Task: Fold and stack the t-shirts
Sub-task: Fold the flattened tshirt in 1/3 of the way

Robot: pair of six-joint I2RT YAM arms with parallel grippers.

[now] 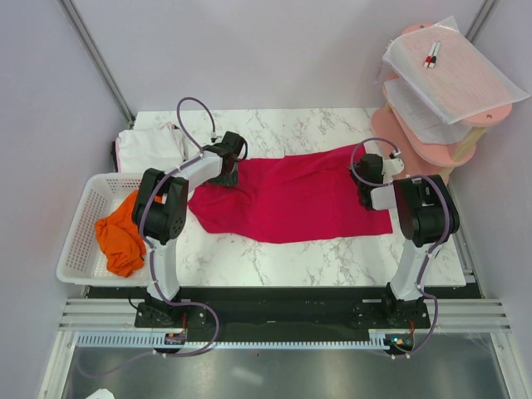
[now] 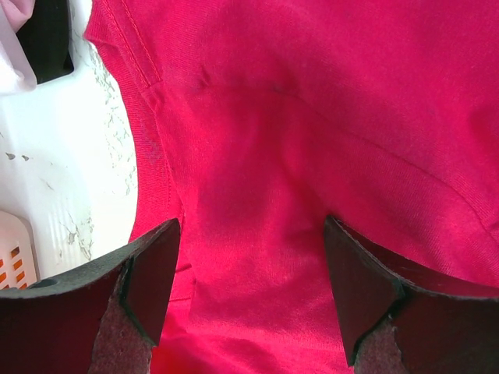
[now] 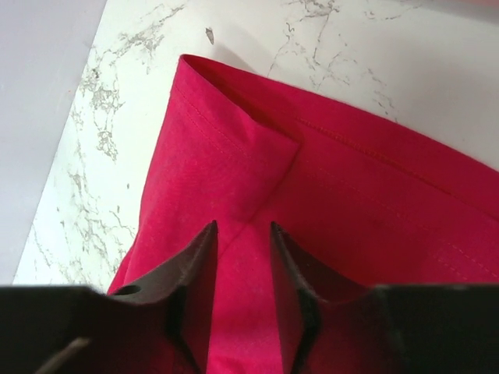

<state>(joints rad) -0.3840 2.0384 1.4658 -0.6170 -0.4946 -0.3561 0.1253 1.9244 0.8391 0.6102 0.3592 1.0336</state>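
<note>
Marbled white bench [image 1: 316,258] carries your crimson-red t-shirt [image 1: 291,199], spread long across the middle: soft knit with stitched hems, and I judge it is not yet folded small. Your left pincer [image 2: 251,226] hangs released over its left end. Your right pincer [image 3: 242,227] is half narrowed over the right hem corner; whether it nips cloth, you cannot tell. The white t-shirt [image 1: 150,148] lies folded at the back-left, and the orange t-shirt [image 1: 120,237] is bunched in the mesh basket [image 1: 75,249]. Both wait.
</note>
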